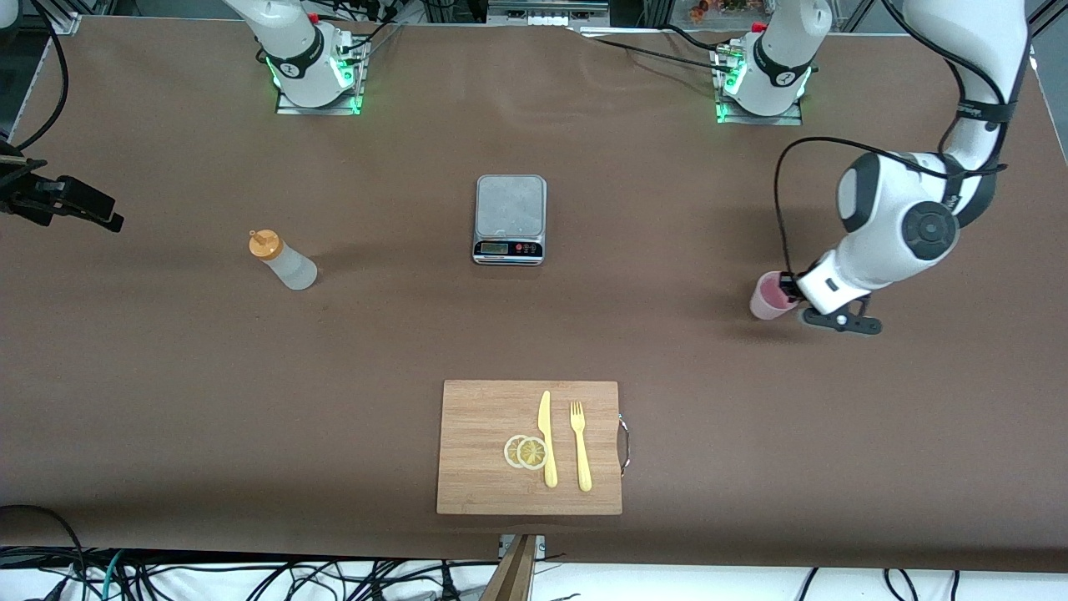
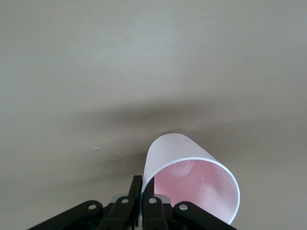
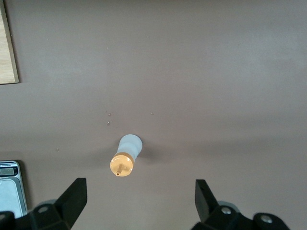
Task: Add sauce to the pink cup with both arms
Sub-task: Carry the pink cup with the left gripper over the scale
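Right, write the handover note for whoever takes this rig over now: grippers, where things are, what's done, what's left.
Left gripper: fingers shut on the rim of the small pale pink plastic cup, which is toward the left arm's end of the table; whether it is lifted I cannot tell.
Right gripper: fingers open, holding nothing, over the translucent whitish squeeze bottle with the orange nozzle cap.
The bottle stands upright toward the right arm's end.
The silver kitchen scale sits mid-table, nothing on it.
Done: cup gripped.
Left: grasp the bottle, bring cup and bottle together, squeeze sauce in. The cup looks empty inside.
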You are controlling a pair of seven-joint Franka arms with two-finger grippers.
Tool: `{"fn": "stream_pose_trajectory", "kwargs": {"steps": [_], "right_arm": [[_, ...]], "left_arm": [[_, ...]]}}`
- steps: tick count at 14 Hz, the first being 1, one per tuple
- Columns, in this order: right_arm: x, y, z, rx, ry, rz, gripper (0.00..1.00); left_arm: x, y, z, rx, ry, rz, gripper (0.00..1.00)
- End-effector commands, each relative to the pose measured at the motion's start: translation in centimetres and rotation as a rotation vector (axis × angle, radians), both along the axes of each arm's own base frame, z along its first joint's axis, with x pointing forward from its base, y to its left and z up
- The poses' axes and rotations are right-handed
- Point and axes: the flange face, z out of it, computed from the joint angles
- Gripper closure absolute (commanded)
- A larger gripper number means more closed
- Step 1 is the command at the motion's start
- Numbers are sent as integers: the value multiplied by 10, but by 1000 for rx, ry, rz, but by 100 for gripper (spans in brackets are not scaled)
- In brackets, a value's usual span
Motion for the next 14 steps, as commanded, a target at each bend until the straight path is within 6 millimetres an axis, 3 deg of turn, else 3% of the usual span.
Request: {"fn": "stream_pose_trajectory", "kwargs": {"steps": [1, 4, 8, 10, 14], "right_arm": [[-1, -1, 4, 15, -11, -12, 0], [-1, -1, 4, 15, -11, -12, 0], [-1, -1, 4, 15, -9, -13, 0], [-1, -1, 3, 15, -8, -13, 0], [-1, -1, 2, 15, -8, -13, 0]], "left_arm": [[-8, -88, 25, -25, 12, -7, 100], [-49, -194, 25, -52, 43, -4, 100], [-106, -311, 36, -105, 64, -52, 100], [-131, -349, 40, -123, 75, -42, 100], [-171, -412, 28, -126, 76, -4, 100]]}}
